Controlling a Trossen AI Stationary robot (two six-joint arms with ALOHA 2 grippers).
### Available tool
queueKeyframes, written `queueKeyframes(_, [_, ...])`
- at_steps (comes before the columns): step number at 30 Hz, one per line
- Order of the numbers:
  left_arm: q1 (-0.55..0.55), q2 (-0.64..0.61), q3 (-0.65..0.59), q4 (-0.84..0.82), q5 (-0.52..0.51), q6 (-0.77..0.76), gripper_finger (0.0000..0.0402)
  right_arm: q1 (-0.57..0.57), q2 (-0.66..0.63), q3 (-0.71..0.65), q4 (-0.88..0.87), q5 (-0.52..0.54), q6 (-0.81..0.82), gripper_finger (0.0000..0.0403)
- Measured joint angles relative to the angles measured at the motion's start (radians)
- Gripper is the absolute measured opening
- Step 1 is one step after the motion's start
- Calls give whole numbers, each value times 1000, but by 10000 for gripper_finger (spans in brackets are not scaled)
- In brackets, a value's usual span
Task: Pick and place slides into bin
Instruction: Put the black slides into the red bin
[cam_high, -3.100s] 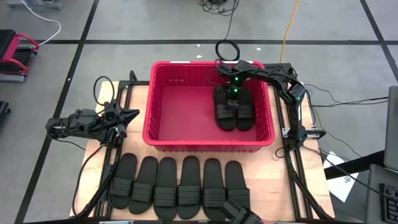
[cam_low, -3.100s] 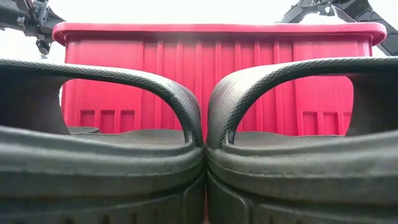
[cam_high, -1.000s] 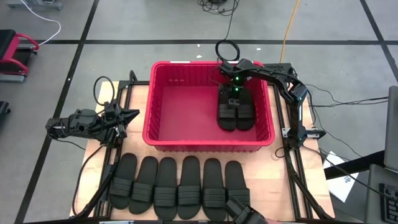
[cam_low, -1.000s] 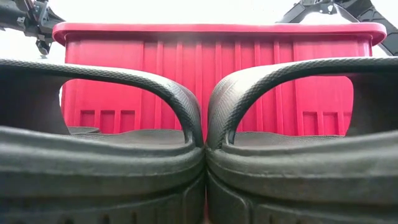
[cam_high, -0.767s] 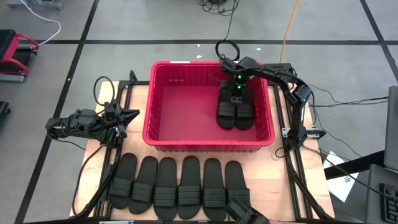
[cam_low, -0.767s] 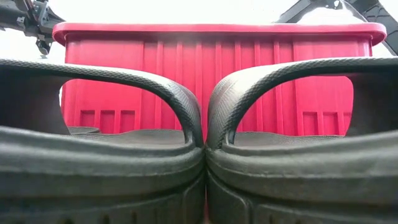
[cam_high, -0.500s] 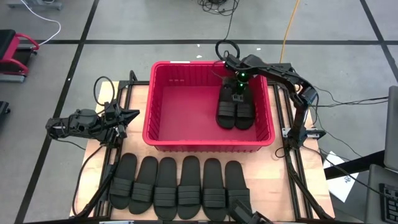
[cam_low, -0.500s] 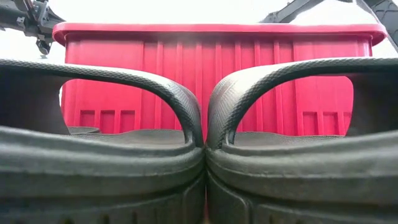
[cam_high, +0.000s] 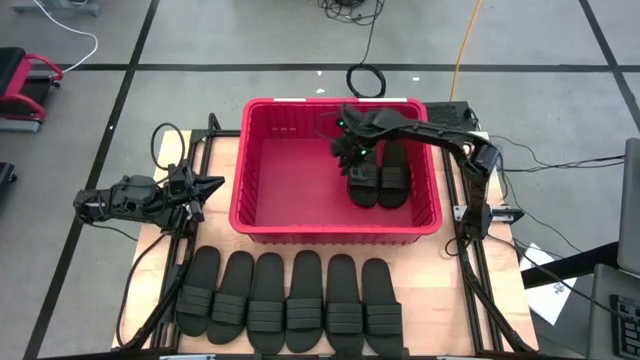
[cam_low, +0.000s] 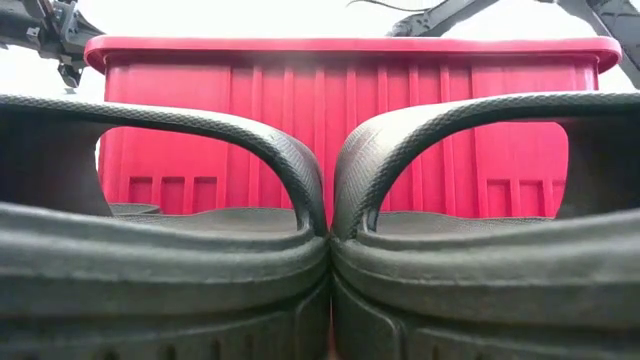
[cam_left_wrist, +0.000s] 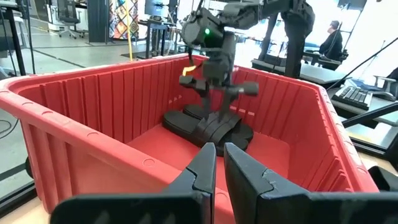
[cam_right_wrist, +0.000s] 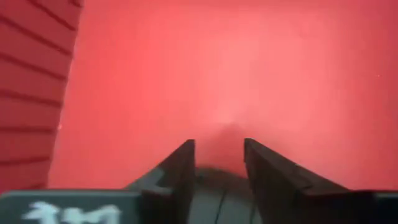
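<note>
The red bin (cam_high: 238, 205) stands in the middle of the table. Two black slides (cam_high: 380, 185) lie side by side, soles down, on its floor at the right end; the left wrist view shows them too (cam_left_wrist: 211, 129). Several more slides (cam_high: 290, 292) lie in a row along the near edge, and two of them (cam_low: 320, 260) fill the low view. My right gripper (cam_high: 353, 170) hangs open over the bin, just above the left one of the two slides (cam_right_wrist: 217, 182), pointing steeply down and holding nothing. My left gripper (cam_high: 214, 184) waits shut, left of the bin, pointing at it (cam_left_wrist: 219, 167).
The bin's ribbed walls (cam_left_wrist: 112, 118) surround my right gripper; the left half of the bin floor (cam_high: 290, 180) is bare. Metal rails (cam_high: 470, 250) and cables run along both table sides. A person (cam_left_wrist: 334, 38) sits at desks far behind the table.
My right gripper has risen off the two slides in the bin and swung toward the table's left, turning as it went. The two slides stay lying on the bin floor.
</note>
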Motion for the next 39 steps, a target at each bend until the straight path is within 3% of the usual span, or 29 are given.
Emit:
queueKeyframes(7, [0, 0, 0, 0, 0, -18, 31, 25, 78, 0, -16, 56, 4, 9])
queueKeyframes(10, [0, 0, 0, 0, 0, -18, 31, 44, 103, 0, -29, 109, -7, 13])
queueKeyframes(17, [0, 0, 0, 0, 0, -18, 31, 75, 151, 0, -57, 116, -10, 2])
queueKeyframes(27, [0, 0, 0, -9, -8, -10, 31, 76, 191, -8, -229, 135, 6, 0])
queueKeyframes(39, [0, 0, 0, -17, -2, -18, 31, 66, 130, -10, -131, 140, 18, 0])
